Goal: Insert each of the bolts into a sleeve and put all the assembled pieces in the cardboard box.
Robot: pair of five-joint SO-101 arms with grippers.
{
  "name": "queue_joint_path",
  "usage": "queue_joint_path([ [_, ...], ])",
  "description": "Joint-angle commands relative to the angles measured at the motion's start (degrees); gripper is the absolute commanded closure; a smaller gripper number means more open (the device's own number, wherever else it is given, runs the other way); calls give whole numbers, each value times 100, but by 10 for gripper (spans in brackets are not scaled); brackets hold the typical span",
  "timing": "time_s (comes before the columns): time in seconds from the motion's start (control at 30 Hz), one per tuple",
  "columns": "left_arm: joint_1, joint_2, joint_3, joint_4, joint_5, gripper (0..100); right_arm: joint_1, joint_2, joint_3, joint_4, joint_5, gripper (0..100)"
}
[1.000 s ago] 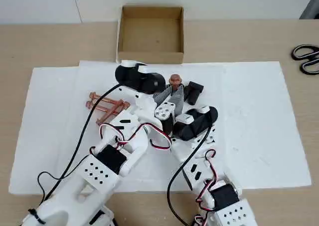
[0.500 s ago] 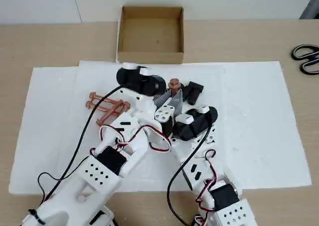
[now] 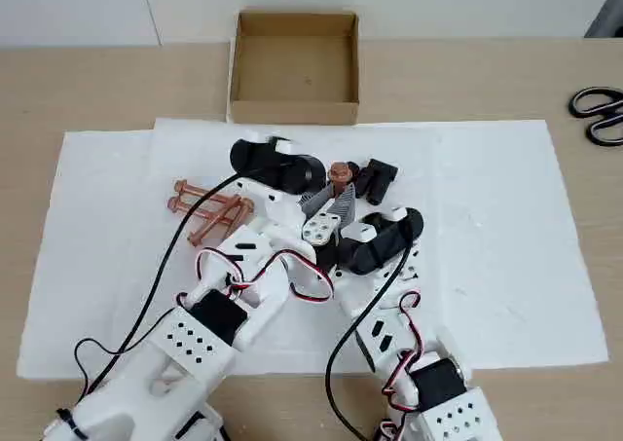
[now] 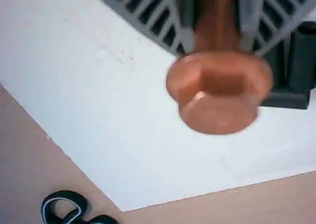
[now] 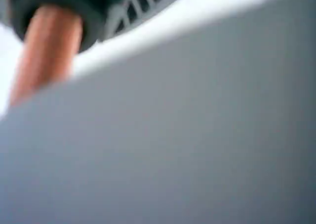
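Pale wooden counter (image 3: 97, 81) is covered by a white foam sheet (image 3: 506, 227). One copper-coloured bolt (image 4: 217, 90) is clamped in the left gripper (image 3: 337, 186). Its long axis is laid along the fingers, with the hexagonal head past the tips, towards the open cardboard box (image 3: 234, 66), whose floor is bare. About three more copper bolts (image 3: 209, 209) are heaped beside the left arm. The right gripper's (image 3: 375, 180) state cannot be told.
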Motion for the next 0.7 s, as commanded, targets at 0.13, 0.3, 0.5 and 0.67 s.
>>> queue_joint_path([
  [0.13, 18, -167, -127, 738, 26, 994, 22, -110, -167, -136, -79, 995],
  [0.3, 35, -167, -119, 756, -255, 994, 22, -110, -167, -136, -79, 995],
  [0.5, 167, -167, -110, 756, -501, 994, 22, -110, -167, -136, -79, 995],
  [0.67, 167, -167, -110, 756, -651, 994, 22, -110, -167, -136, -79, 995],
])
